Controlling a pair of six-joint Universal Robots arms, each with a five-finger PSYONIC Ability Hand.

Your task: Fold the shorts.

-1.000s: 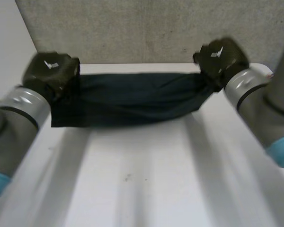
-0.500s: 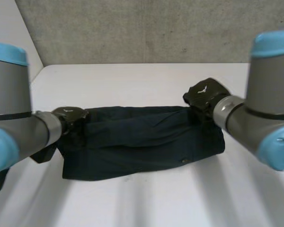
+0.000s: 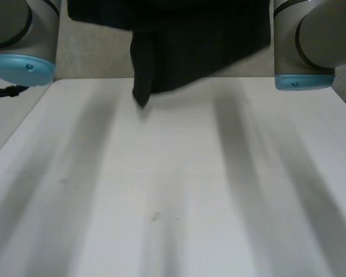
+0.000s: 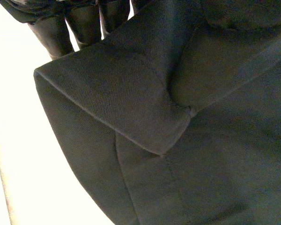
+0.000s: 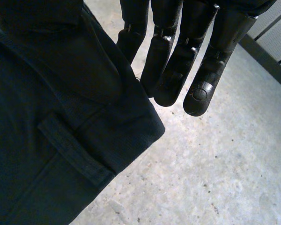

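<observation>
Our left hand and right hand, each pinching an end of the shorts, have just lifted them off the tabletop to hang above its far edge, ready, we judge, for laying into a fold.

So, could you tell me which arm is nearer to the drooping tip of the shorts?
Left. The drooping tip of the shorts hangs a short way beside the left arm; the right arm stands farther off on its other side.
</observation>
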